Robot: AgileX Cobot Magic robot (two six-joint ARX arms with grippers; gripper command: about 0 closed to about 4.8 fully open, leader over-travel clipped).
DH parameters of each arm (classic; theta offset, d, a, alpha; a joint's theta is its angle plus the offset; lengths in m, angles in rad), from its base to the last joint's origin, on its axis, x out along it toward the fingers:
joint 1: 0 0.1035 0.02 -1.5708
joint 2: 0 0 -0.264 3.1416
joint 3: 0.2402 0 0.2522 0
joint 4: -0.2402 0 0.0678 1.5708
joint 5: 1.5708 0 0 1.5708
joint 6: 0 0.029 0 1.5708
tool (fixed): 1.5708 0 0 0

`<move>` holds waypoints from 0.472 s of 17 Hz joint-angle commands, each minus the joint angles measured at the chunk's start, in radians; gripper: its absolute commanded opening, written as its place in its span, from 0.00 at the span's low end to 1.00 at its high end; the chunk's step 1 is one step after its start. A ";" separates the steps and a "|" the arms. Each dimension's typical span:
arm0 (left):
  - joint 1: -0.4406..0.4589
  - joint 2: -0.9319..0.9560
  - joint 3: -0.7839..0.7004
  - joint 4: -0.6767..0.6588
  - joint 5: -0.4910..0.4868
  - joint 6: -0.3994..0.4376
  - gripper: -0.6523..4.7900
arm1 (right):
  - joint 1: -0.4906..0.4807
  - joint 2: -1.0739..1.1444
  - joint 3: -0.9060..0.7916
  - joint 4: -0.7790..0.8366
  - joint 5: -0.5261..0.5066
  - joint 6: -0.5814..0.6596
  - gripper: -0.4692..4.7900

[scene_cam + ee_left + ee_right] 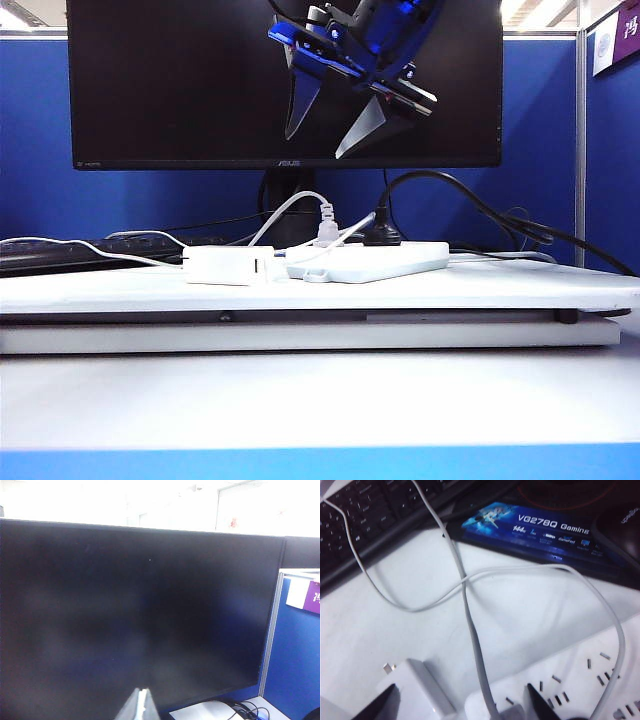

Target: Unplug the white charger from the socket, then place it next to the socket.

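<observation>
white charger (228, 265): plain white rectangular block, unplugged, lying flat on the white board left of centre in the exterior view; a metal prong (387, 668) shows bare at one end in the right wrist view.

socket (375, 262): long flat white power strip with rounded corners, lying flat at centre frame, just beside the charger on its right, slots facing up.

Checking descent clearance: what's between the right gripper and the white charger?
Nothing, only open air. Exterior view shows the right gripper open, high before the monitor, with the white charger lying on the table below, beside the socket.
</observation>
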 commanded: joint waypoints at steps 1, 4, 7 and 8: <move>0.000 -0.003 0.003 0.012 0.000 0.000 0.11 | 0.004 -0.059 0.005 -0.009 -0.006 -0.073 0.63; 0.000 -0.003 0.003 0.013 0.000 0.000 0.11 | 0.005 -0.082 0.005 -0.088 -0.179 -0.215 0.12; 0.000 -0.015 0.003 0.014 0.000 0.001 0.11 | 0.005 -0.104 0.005 -0.172 -0.181 -0.319 0.08; 0.000 -0.024 0.003 0.012 0.000 0.001 0.11 | 0.005 -0.124 0.005 -0.173 -0.182 -0.325 0.08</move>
